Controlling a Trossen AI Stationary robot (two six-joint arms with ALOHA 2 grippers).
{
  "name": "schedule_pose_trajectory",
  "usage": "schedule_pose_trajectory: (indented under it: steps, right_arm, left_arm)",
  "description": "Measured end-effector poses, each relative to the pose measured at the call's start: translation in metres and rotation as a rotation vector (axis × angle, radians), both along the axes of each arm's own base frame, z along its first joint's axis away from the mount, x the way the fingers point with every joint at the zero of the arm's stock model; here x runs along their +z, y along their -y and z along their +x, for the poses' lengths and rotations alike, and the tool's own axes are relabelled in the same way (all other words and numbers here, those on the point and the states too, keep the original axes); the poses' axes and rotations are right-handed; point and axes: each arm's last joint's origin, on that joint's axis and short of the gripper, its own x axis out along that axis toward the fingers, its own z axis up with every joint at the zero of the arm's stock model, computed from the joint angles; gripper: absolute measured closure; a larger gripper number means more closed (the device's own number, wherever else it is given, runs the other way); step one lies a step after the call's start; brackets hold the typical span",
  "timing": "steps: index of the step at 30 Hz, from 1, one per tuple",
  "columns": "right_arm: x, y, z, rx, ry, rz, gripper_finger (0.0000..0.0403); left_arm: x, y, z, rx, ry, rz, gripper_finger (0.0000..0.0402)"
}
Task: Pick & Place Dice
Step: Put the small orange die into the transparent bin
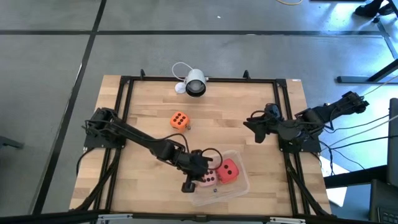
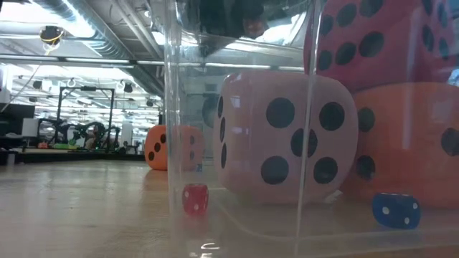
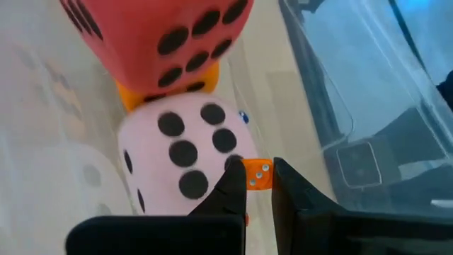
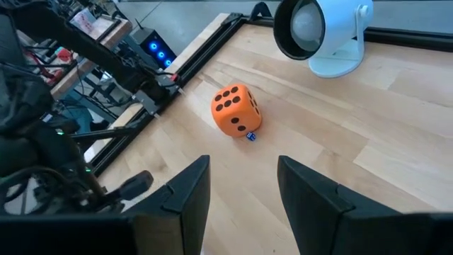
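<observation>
A clear tub (image 1: pixel 239 186) near the table's near edge holds a pale pink die (image 3: pixel 180 149), a red die (image 3: pixel 163 35) and an orange die (image 3: pixel 170 88) that lies under the red one. My left gripper (image 3: pixel 258 177) is above the tub (image 1: pixel 205 168) and the pink die and is shut on a tiny orange die (image 3: pixel 256 175). A second big orange die (image 1: pixel 179 120) rests on the table's middle with a tiny blue die (image 4: pixel 250 136) beside it. My right gripper (image 4: pixel 244 173) waits open at the table's right side (image 1: pixel 256 127). My left gripper pinches the tiny orange die (image 3: pixel 258 170) between its two fingertips (image 3: pixel 233 185), one on each side face. The die is in the air above the pink die. It is well above the tub floor.
A white camera (image 1: pixel 194 83) stands at the far edge. A black frame rail (image 1: pixel 124 112) borders the table. In the low view a tiny red die (image 2: pixel 195 198) and a tiny blue die (image 2: pixel 396 210) lie by the tub wall. Bare wood lies left of the tub.
</observation>
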Motion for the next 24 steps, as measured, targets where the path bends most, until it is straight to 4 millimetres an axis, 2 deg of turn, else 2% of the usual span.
schedule_pose_trajectory:
  steps: [11,24]
  right_arm:
    - [-0.001,-0.001,0.001,0.003,-0.004,0.001,0.0239]
    - [-0.001,-0.001,0.001,0.008,-0.006,0.003,0.0239]
  left_arm:
    - [0.043,0.003,0.003,-0.037,0.077,0.087,0.0391]
    - [0.043,0.002,0.001,-0.022,0.039,0.121,0.0391]
